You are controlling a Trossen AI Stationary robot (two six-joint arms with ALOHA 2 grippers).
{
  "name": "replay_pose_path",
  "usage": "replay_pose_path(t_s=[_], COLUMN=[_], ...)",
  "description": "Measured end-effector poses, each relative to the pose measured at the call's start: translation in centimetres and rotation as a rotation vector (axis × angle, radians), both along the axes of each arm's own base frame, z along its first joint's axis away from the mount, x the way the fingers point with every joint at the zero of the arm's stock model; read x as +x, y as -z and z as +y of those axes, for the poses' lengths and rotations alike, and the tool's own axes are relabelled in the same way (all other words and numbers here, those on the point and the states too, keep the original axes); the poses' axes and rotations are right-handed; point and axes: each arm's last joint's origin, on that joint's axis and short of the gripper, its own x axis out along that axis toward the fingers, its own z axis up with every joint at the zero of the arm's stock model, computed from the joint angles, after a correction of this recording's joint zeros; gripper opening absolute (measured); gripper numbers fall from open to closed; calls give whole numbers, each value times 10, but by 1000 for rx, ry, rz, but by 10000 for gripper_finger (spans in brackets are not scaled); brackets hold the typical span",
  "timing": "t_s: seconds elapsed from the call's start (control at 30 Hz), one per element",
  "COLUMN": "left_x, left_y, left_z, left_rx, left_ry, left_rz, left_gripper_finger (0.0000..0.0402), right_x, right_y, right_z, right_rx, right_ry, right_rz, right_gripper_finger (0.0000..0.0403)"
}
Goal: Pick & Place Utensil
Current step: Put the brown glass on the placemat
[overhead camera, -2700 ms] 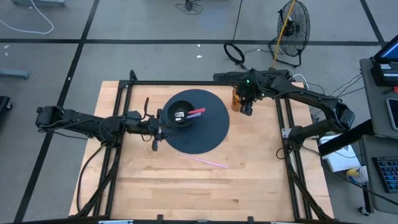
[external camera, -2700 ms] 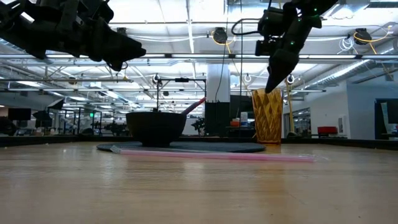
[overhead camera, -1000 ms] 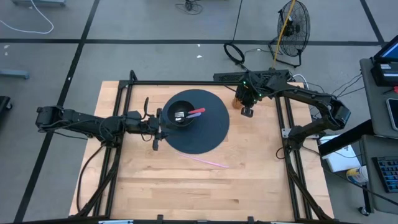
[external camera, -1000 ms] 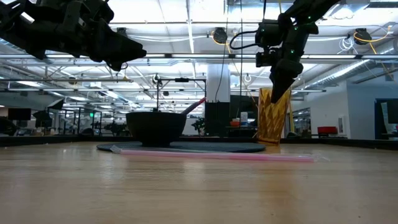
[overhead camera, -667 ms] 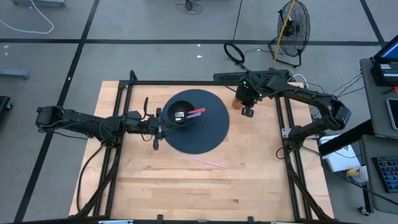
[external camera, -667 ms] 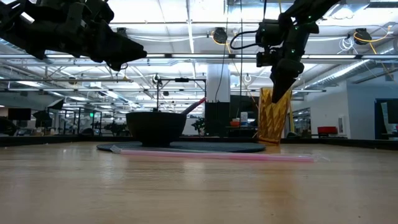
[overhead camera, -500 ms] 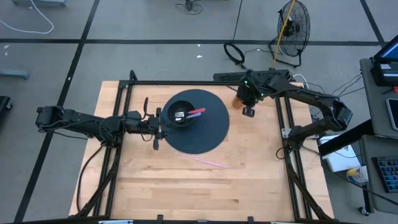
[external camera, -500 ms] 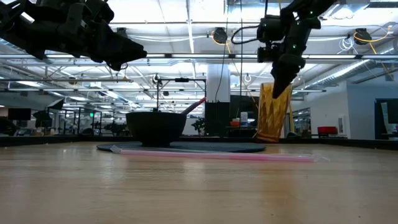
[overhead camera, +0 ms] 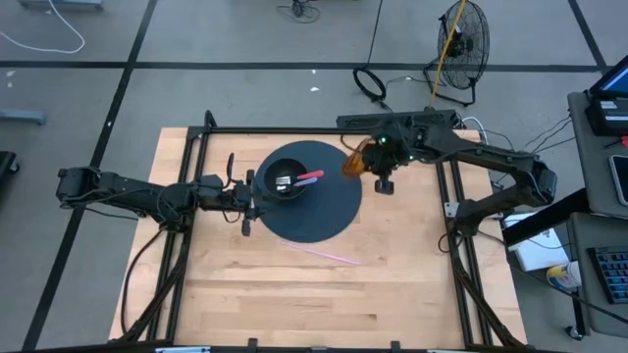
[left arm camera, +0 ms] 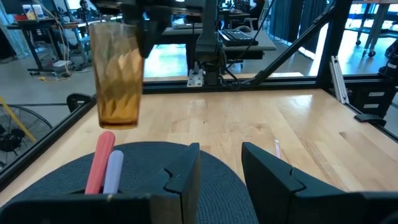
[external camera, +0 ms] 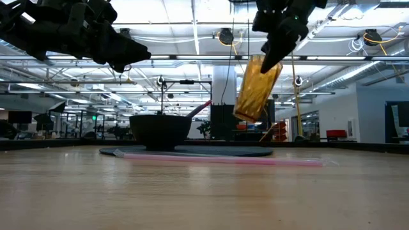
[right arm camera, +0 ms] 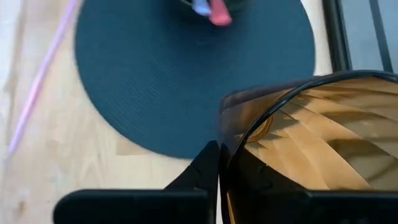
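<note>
The right hand hung near the top of the low view, right of centre, its fingers pinching the rim of an amber cup, which was tilted and clear of the worktop. From above, the cup sat just right of centre in the upper half of the frame, over the right edge of the round dark mat. The right wrist view showed one dark finger against the outside of the cup's wall. A black bowl stood on the mat near the centre of the frame, with a red-handled utensil and a pale one resting inside. A pink straw lay on the bare wood below the mat. The left hand hovered just left of the bowl, its fingers spread apart and holding nothing.
</note>
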Motion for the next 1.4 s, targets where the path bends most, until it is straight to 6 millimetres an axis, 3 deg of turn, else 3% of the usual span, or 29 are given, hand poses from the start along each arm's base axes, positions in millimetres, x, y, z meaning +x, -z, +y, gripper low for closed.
replay_pose_path(t_s=[0.27, 0.63, 1.07, 1.4], left_x=[0, 0, 0, 0], left_y=[0, -1, 0, 0], left_z=[0, 0, 0, 0], left_rx=[-7, -23, -25, -26], left_ry=[-1, -2, -2, -2], left_rz=[0, -10, -2, 0], left_gripper_finger=[122, 122, 122, 122], right_x=[14, 54, 90, 102], right_y=[0, -12, 28, 8], right_z=[21, 17, 12, 8], right_rx=[4, 43, 116, 64], right_ry=[-77, -113, -168, -214], right_rz=[-14, 129, 307, 234], right_gripper_finger=[9, 9, 9, 9])
